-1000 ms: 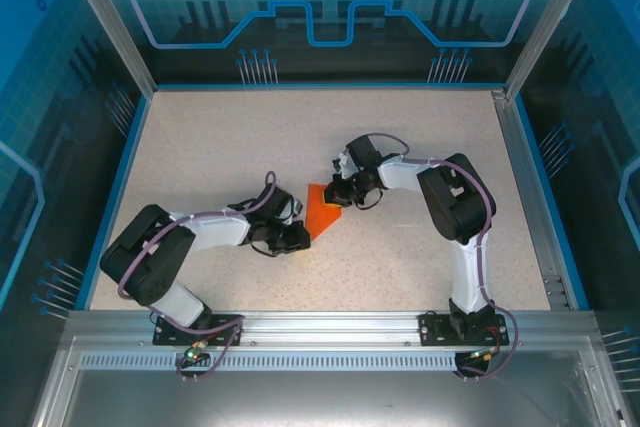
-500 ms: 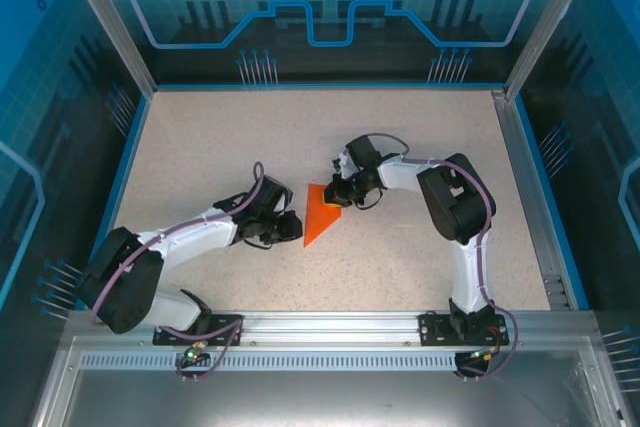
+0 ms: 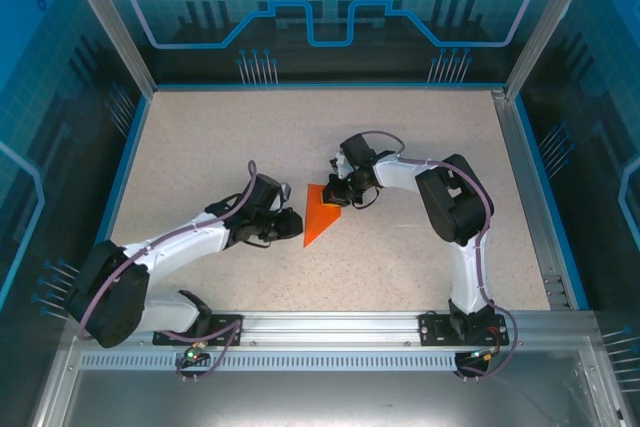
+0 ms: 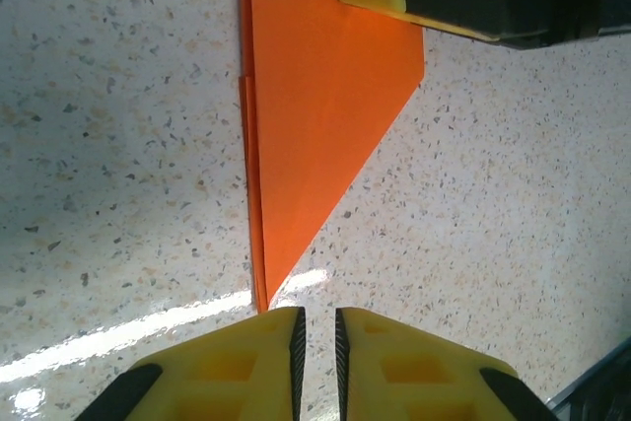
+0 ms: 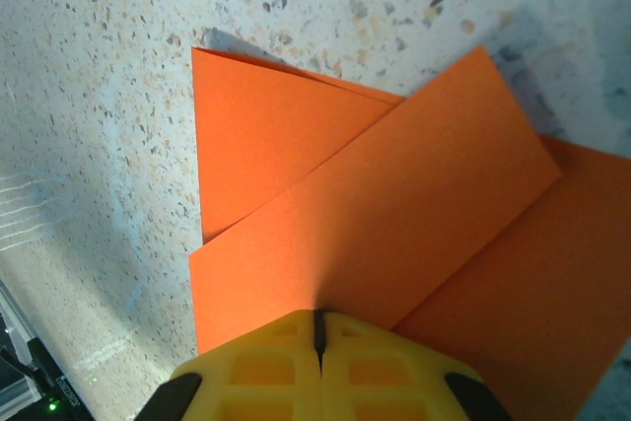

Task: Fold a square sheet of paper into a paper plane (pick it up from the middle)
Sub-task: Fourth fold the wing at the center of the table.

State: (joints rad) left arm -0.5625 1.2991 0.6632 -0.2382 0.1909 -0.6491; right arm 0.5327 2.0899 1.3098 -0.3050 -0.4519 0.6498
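While its yellow jaws stand barely parted on nothing, the left gripper sits just short of the tip of the folded bright orange paper wedge, midway between the speckled table's side edges; beyond, the right gripper, closed, seems to press its wide end.

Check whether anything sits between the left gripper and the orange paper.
Nothing visible does. The left gripper sits just short of the folded orange paper at its pointed tip, with only bare table between. The right gripper, shut, rests on the paper's wide far end.
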